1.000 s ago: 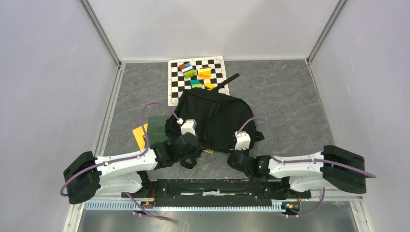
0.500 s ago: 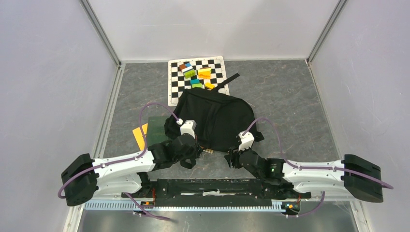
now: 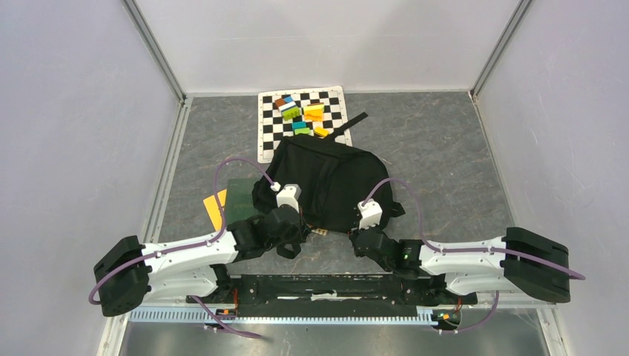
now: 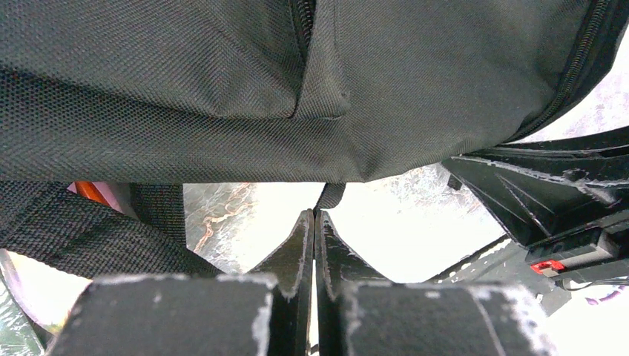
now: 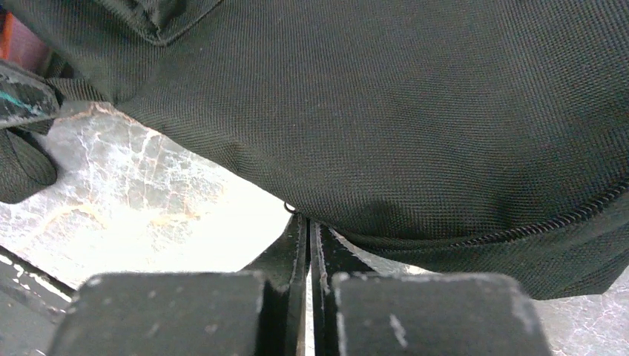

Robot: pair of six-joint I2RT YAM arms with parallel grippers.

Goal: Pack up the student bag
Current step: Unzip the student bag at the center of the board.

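Observation:
The student bag (image 3: 326, 182), a soft black backpack, lies in the middle of the table. Its fabric and a zip fill the top of the left wrist view (image 4: 311, 89) and of the right wrist view (image 5: 386, 111). My left gripper (image 3: 295, 231) is at the bag's near left edge. It is shut (image 4: 314, 215) on a short black webbing tab (image 4: 331, 195) hanging from the bag. My right gripper (image 3: 361, 236) is shut (image 5: 308, 219) at the near right edge. Its tips touch the fabric beside a small metal ring (image 5: 289, 208). I cannot tell whether anything is pinched there.
A green notebook (image 3: 239, 199) and an orange one (image 3: 215, 208) lie left of the bag, partly under it. A black-and-white checkered mat (image 3: 268, 130) with several coloured blocks (image 3: 303, 115) lies behind it. A bag strap (image 3: 350, 124) reaches onto the mat. Walls enclose three sides.
The right arm swung out to the right, then came back left, and its gripper is again at the bag's near edge. The left arm and the bag have stayed put.

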